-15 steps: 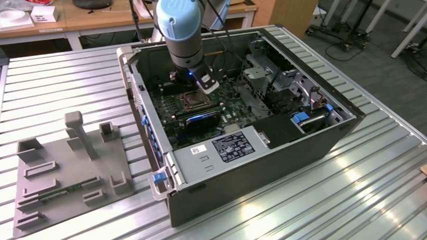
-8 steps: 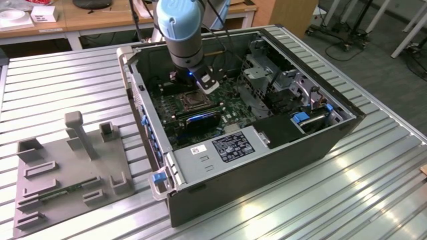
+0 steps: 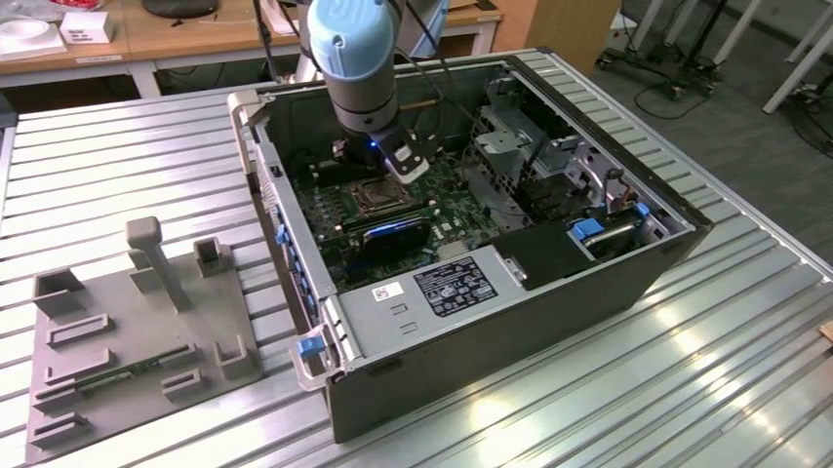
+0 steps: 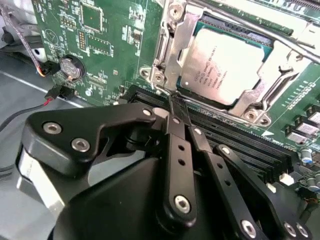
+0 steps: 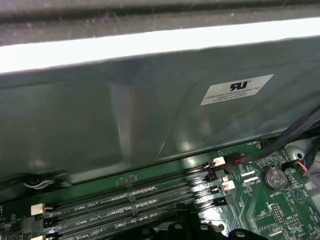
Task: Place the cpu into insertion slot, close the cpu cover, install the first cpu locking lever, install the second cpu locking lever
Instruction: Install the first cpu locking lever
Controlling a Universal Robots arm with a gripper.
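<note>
The end effector (image 4: 172, 102), its fingers pinched together on nothing, has its tip at the near edge of the cpu cover (image 4: 175, 47). The cpu (image 4: 225, 65) lies seated in the insertion slot (image 4: 260, 37), just beyond the tip, under the closed cover.

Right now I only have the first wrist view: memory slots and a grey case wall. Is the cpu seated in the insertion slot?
Observer: Yes. In the second wrist view the cpu lies flat in the insertion slot.
Operator: And the cpu cover?
Observer: The cpu cover is down, framing the chip's edges.
Operator: Where is the tool?
Observer: The tool has its tips together at the socket corner beside the memory slots.
</note>
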